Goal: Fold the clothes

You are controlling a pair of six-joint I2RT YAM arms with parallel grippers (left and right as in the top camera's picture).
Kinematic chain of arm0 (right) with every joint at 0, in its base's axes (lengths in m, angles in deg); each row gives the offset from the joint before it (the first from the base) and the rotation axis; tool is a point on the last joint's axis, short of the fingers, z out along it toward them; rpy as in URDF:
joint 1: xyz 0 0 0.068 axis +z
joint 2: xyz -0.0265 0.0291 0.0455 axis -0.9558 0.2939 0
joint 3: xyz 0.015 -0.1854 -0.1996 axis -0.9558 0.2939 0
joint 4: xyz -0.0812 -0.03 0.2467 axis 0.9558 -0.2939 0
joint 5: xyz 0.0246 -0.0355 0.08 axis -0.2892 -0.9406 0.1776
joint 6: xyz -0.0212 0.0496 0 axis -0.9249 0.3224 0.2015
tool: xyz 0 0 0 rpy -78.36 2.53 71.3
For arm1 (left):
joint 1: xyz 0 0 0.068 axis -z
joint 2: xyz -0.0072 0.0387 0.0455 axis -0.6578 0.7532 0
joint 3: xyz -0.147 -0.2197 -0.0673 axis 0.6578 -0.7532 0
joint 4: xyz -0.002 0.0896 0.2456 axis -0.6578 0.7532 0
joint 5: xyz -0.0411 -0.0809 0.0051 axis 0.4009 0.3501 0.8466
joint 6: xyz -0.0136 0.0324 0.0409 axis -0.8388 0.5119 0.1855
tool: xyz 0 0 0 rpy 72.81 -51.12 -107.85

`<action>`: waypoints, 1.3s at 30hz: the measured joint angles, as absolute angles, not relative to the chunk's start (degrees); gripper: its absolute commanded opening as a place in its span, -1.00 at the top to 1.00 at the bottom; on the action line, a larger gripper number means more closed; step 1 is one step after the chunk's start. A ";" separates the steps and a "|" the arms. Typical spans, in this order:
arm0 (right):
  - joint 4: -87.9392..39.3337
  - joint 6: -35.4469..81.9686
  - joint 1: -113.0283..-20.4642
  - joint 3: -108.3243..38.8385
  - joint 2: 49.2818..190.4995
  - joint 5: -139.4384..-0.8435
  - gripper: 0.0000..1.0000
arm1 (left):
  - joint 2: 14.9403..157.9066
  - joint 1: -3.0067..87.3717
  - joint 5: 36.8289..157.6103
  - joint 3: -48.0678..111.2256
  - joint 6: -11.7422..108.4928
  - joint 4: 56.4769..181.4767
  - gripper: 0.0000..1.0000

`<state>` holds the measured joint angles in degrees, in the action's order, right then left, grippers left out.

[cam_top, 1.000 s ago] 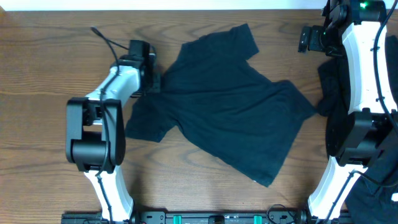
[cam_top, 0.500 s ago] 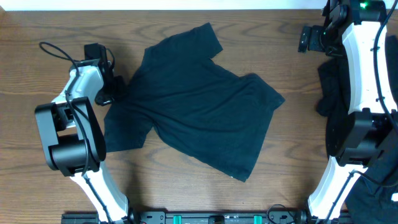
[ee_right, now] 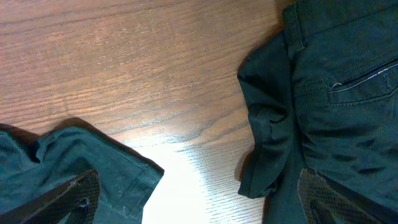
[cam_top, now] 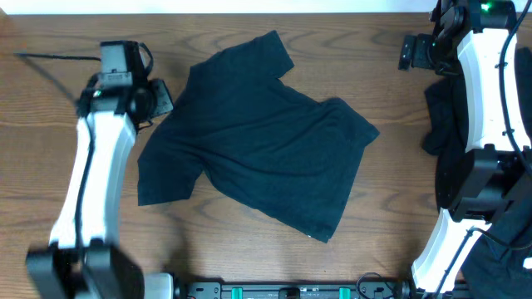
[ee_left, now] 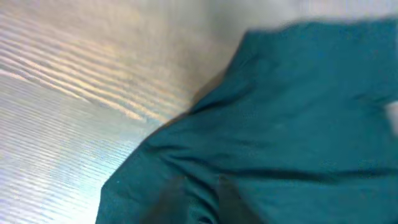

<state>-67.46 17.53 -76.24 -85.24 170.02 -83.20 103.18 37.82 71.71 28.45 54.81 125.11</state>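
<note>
The dark navy T-shirt (cam_top: 258,141) lies spread on the wooden table, left of centre, with one sleeve toward the far edge. My left gripper (cam_top: 160,98) is raised well above the shirt's left edge. In the blurred left wrist view its fingers (ee_left: 198,200) sit close together with nothing between them. My right gripper (cam_top: 413,51) hovers open and empty at the far right. In the right wrist view its fingers (ee_right: 205,199) are wide apart over bare wood, with a shirt corner (ee_right: 93,165) at the lower left.
A pile of other dark clothes (cam_top: 440,116) lies at the right edge under the right arm. It shows in the right wrist view as trousers with a pocket (ee_right: 336,93). A black cable (cam_top: 50,56) runs over the far left of the table.
My left gripper pulled the T-shirt to the left across the table. The shirt then stayed put while the left arm swung its elbow toward the front. The right arm has not moved.
</note>
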 measured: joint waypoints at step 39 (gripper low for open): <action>-38.56 16.40 -68.16 -45.79 170.26 -67.59 0.97 | 99.16 38.00 71.06 28.50 52.67 128.28 -0.96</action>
